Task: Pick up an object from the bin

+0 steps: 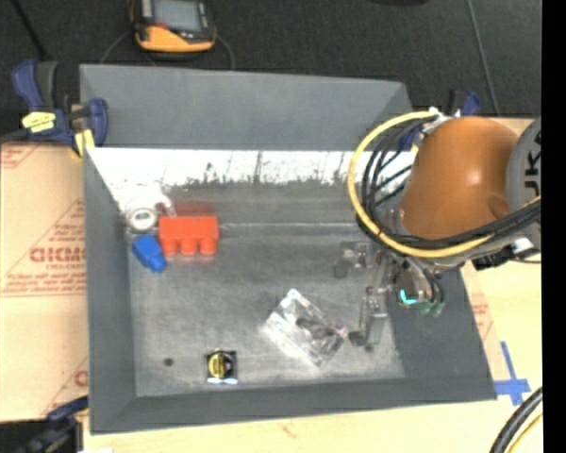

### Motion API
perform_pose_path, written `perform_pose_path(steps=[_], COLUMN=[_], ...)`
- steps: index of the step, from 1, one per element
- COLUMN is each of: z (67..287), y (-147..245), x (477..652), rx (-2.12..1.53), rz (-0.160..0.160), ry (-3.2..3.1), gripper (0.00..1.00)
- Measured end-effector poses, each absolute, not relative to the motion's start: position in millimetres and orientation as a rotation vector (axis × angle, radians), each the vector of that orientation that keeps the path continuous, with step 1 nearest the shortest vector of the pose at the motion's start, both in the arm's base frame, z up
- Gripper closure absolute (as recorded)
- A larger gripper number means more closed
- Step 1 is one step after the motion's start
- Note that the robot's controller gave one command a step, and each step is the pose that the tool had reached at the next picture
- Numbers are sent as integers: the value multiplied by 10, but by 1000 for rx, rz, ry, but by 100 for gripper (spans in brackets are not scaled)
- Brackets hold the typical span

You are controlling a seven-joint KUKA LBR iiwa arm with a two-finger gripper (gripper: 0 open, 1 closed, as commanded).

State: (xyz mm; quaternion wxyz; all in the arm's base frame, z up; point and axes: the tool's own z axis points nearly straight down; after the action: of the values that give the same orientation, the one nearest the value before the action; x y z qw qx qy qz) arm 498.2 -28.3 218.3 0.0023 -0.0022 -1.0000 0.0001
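My gripper [358,298] hangs low over the right part of the bin floor, open. One fingertip [368,336] sits at the right edge of a clear crinkled plastic packet [300,327] with small dark parts inside. The other fingertip [347,260] stands over bare floor further back. Nothing is between the fingers.
At the back left lie an orange-red block [189,234], a blue piece [149,253] and a small silver-white roll [141,218]. A small yellow and black object [222,366] rests near the front wall. The arm's orange cover and cables overhang the right wall.
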Motion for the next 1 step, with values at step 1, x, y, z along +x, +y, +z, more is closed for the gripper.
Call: perform_pose_path(steps=[1], z=[904], y=[-520], x=[5179], rx=[-31], rz=[0], ry=[-3131], gripper=[0])
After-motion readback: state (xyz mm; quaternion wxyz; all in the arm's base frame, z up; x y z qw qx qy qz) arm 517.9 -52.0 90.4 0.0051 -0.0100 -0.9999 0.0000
